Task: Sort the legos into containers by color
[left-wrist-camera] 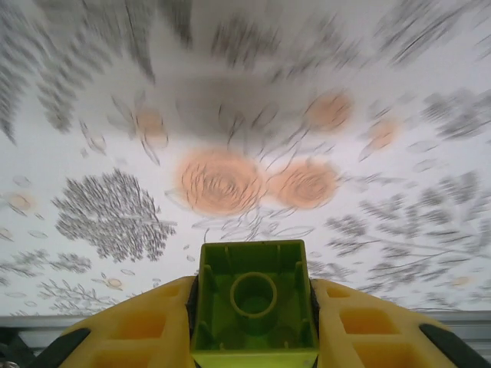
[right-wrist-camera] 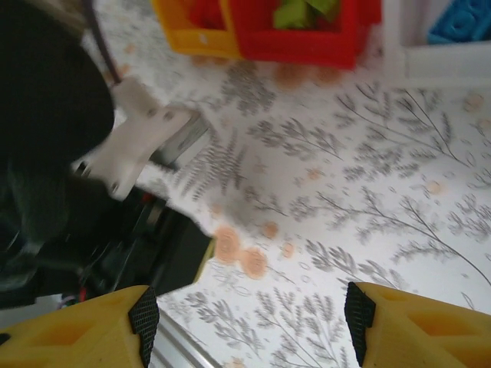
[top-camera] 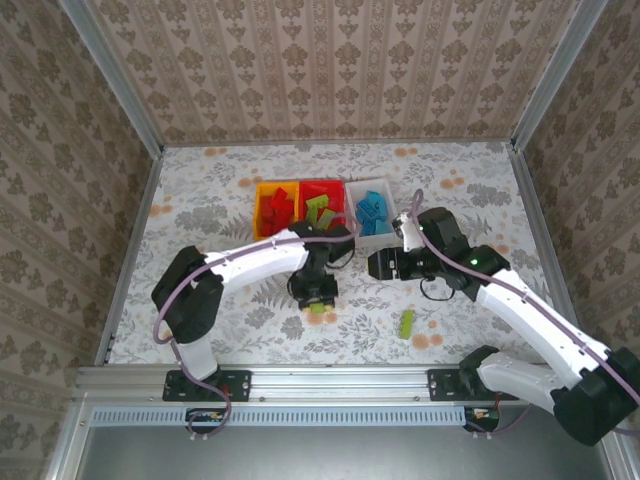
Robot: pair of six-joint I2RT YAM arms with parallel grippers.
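I've got left gripper [left-wrist-camera: 254, 333] clamped on lime green studded plastic brick [left-wrist-camera: 253, 295], bound for red plastic bin [right-wrist-camera: 307, 47] holding greens; right gripper [right-wrist-camera: 250, 316] jaws apart, empty.

Glossy opaque plastic lego [left-wrist-camera: 253, 307], matt printed table cover [top-camera: 200, 200], metal rail [top-camera: 330, 378]

Table [top-camera: 200, 200]: bins [top-camera: 320, 183], probably one lego [top-camera: 408, 322].
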